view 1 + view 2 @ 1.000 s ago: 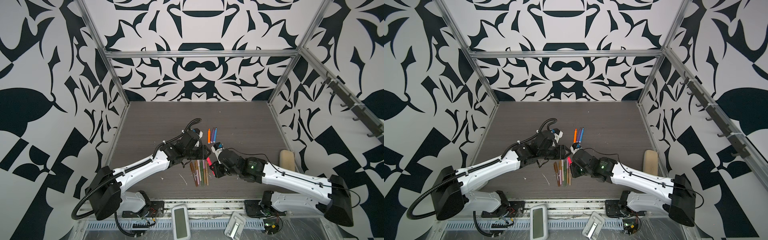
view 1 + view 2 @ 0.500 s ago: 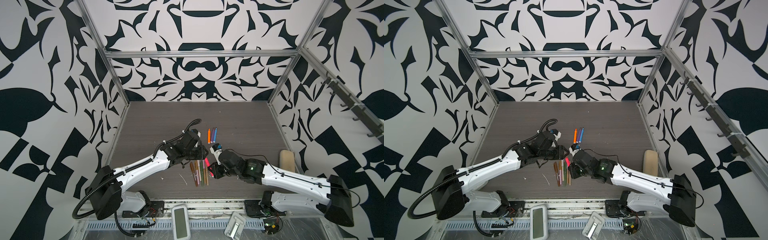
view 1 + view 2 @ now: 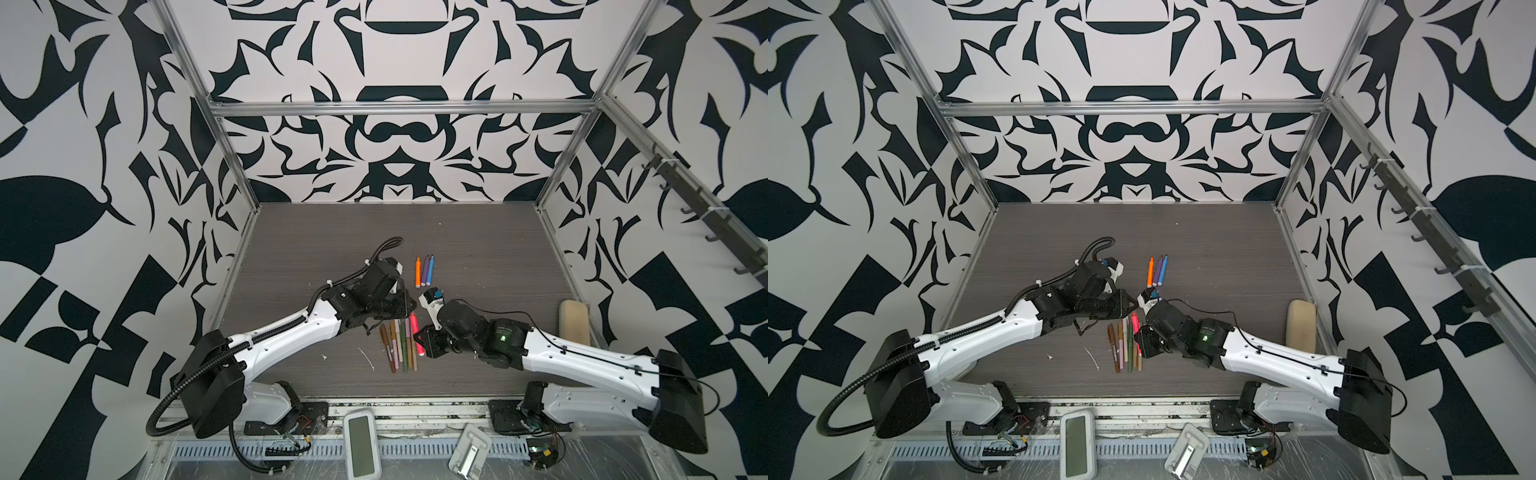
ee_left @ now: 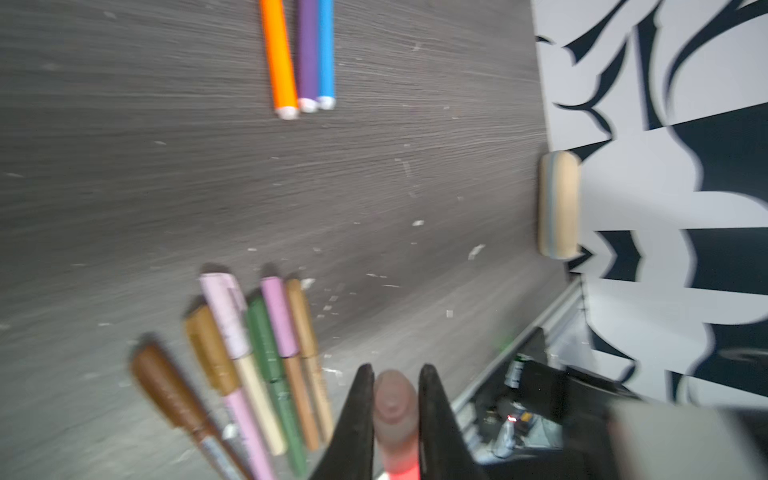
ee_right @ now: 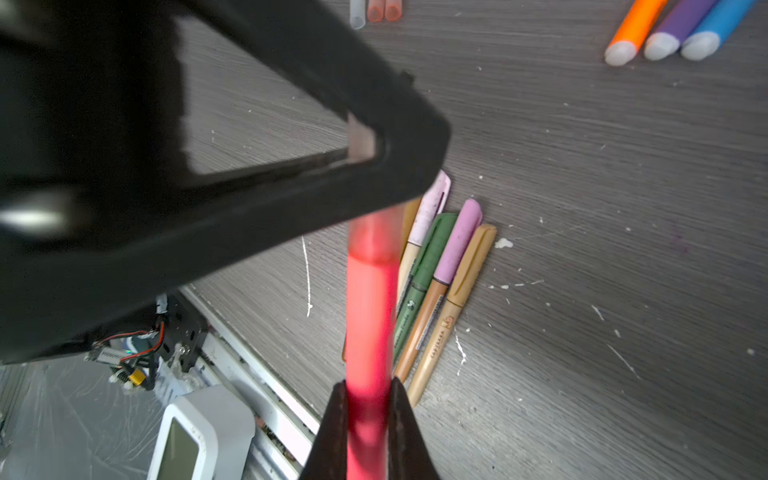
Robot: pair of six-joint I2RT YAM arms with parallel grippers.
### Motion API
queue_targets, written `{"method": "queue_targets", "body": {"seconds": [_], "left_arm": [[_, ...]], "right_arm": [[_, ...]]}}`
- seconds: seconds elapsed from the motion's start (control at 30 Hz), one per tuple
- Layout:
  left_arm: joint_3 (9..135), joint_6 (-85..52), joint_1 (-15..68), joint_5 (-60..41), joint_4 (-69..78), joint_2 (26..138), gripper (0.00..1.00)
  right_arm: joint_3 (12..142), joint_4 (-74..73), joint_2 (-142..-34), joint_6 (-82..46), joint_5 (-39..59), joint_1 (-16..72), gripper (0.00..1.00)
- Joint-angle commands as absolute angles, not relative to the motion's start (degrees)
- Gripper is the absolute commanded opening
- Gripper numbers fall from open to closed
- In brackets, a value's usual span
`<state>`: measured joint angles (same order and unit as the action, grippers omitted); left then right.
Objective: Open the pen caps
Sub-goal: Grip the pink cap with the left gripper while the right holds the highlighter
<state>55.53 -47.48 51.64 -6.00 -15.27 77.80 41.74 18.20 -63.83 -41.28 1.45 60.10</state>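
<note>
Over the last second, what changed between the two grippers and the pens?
The left gripper closed its jaws onto the translucent cap of the pink-red pen. The right gripper stayed shut on that pen's barrel. The muted pens in their row and the orange, purple and blue pens lie where they were.

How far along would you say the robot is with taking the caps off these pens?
Done: three bright pens lie uncapped at the far side, and three loose caps lie apart from them. In hand: the right gripper holds the pink-red pen while the left gripper is shut on its cap, not yet pulled off. Remaining: six capped pens in a row nearby.
</note>
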Motion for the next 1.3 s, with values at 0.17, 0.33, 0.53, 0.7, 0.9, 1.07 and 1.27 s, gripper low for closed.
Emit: {"method": "queue_targets", "body": {"seconds": [0.17, 0.33, 0.53, 0.7, 0.9, 1.07, 1.27], "left_arm": [[55.5, -46.6, 51.7, -6.8, -15.6, 77.3, 0.00], [55.4, -46.6, 51.7, -6.9, -15.5, 76.4, 0.00], [55.0, -47.1, 51.7, -7.2, -15.1, 75.1, 0.00], [54.7, -47.3, 51.7, -7.6, -15.0, 74.5, 0.00], [54.8, -47.5, 51.7, -8.4, -14.5, 75.2, 0.31], [54.7, -47.4, 51.7, -9.0, -14.2, 75.5, 0.36], [54.6, -47.3, 51.7, -9.7, -14.1, 76.0, 0.36]], "right_arm": [[42.0, 16.5, -62.5, -41.9, -0.4, 60.3, 0.27], [41.7, 16.1, -64.0, -43.1, -0.9, 60.3, 0.33], [41.9, 15.3, -66.3, -43.5, -0.3, 60.3, 0.25], [41.9, 15.2, -66.3, -43.4, -0.4, 60.3, 0.00], [42.7, 15.9, -65.2, -42.5, -0.5, 60.3, 0.00], [44.0, 17.5, -64.2, -42.0, -1.2, 60.3, 0.00], [45.3, 18.0, -64.2, -41.7, -1.3, 60.3, 0.00]]}}
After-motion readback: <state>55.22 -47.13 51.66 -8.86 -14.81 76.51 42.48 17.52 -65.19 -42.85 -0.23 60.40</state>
